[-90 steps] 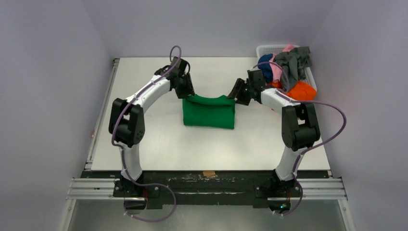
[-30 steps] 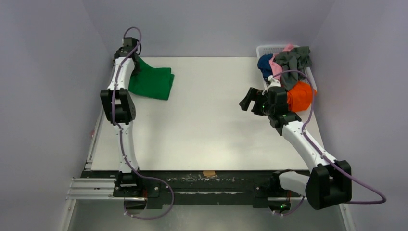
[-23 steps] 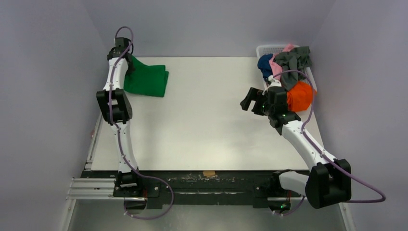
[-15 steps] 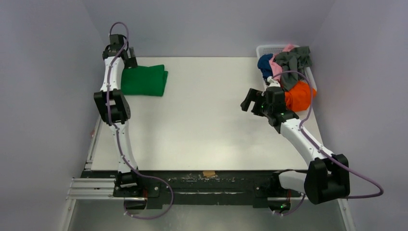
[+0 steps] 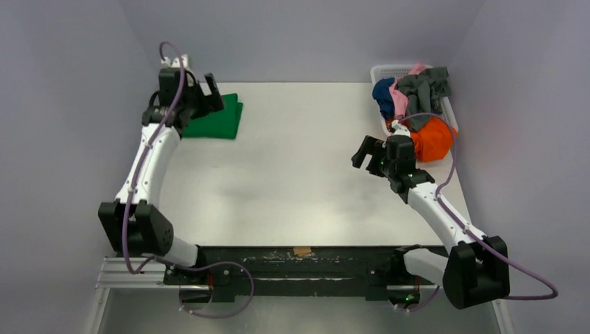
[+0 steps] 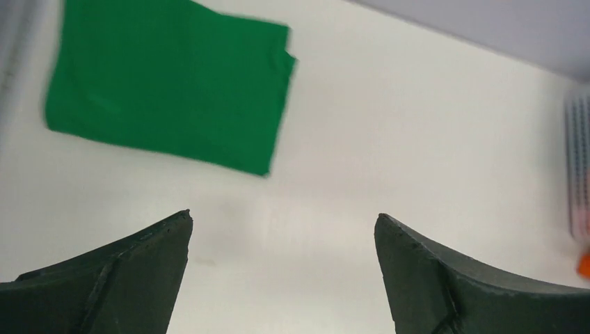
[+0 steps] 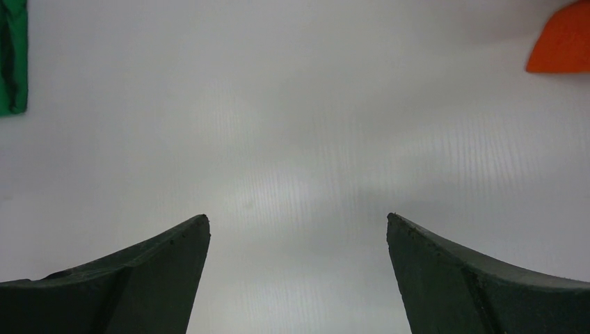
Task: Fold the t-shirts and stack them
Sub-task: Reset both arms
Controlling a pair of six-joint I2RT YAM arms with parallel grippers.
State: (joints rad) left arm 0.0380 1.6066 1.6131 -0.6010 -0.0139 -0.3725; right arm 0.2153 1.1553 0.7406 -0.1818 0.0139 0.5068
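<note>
A bright green t-shirt [image 5: 217,122] lies folded flat at the table's far left corner; the left wrist view has this green t-shirt [image 6: 167,83] at its upper left. My left gripper [image 5: 200,96] hovers open high over its left part, nothing between the fingers [image 6: 282,219]. The orange t-shirt [image 5: 433,139], grey t-shirt [image 5: 426,87], pink t-shirt [image 5: 401,101] and navy t-shirt [image 5: 383,93] are heaped in and over the white basket [image 5: 387,70] at the far right. My right gripper [image 5: 367,154] stands open and empty over bare table, left of the orange shirt [image 7: 563,45].
The white table [image 5: 292,188] is walled in on three sides by grey panels. The basket rim [image 6: 577,167] shows at the right edge of the left wrist view. A metal rail [image 5: 142,181] runs along the table's left edge.
My left gripper dragged the folded green shirt into the far left corner, then opened, let it go and lifted off it. The right arm shifted only slightly.
</note>
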